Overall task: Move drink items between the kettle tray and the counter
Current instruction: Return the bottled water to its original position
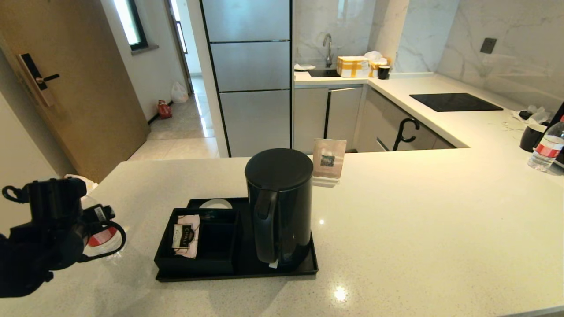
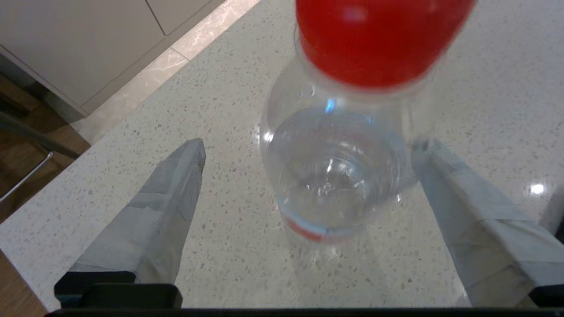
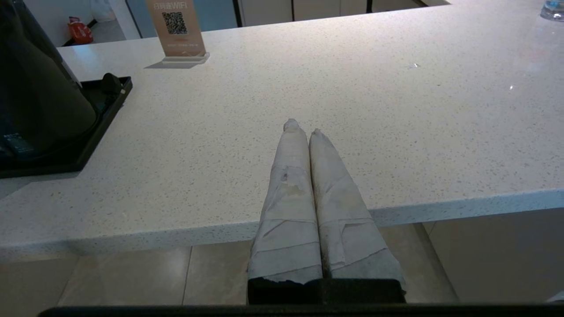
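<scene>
A clear water bottle with a red cap stands upright on the pale counter, left of the kettle tray. My left gripper is open around it, one finger close by its side and the other finger well apart. In the head view the left arm hides most of that bottle. The tall black kettle stands on the tray. My right gripper is shut and empty over the counter's near edge, right of the kettle.
A pink sachet lies in the tray's black compartment box. A WiFi card stand sits behind the kettle. At the far right stand a second water bottle and a black mug. The cooktop lies beyond.
</scene>
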### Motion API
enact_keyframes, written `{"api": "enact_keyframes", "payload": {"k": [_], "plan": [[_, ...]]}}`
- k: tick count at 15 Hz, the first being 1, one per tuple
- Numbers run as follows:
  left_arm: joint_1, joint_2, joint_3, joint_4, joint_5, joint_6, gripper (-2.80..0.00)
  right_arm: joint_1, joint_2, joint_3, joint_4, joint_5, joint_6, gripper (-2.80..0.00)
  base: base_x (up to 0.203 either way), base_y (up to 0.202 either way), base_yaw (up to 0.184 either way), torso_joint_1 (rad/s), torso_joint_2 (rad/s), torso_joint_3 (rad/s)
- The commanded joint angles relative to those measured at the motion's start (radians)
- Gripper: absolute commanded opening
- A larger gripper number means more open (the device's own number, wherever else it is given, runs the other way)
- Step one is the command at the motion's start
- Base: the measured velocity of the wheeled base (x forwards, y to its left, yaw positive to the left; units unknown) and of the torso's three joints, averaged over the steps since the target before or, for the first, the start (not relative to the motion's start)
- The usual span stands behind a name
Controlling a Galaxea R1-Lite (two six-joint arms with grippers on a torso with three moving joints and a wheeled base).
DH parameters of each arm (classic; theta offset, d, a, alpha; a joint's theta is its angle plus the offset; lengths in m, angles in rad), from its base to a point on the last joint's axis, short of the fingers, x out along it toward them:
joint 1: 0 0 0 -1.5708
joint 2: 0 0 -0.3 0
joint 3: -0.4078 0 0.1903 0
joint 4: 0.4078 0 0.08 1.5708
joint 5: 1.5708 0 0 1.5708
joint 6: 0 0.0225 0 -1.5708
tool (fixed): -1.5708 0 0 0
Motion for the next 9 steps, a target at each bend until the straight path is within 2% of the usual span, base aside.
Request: {"api": "enact_keyframes", "payload": {"k": [1,4,7,9], "plan": [[0.001,0.026,-0.017,-0.008,0.005,0.0,0.0,0.0,0.0,0.0,0.0,0.0,0.001,-2.8,0.0,0.0,0.0,0.0,0.0,0.0],[0.001,0.073,-0.031,-0.058,0.006,0.024,0.0,0.0,0.0,0.0,0.0,0.0,0.0,-2.8,0.0,0.0,0.0,0.0,0.0,0.0],[0.004,0.156,-0.035,-0.166,0.006,0.073,0.0,0.0,0.0,0.0,0.0,0.0,0.001,-2.8,0.0,0.0,0.0,0.0,0.0,0.0],[0.005,0.157,-0.036,-0.169,0.006,0.076,0.0,0.0,0.0,0.0,0.0,0.0,0.001,-2.8,0.0,0.0,0.0,0.0,0.0,0.0]]}}
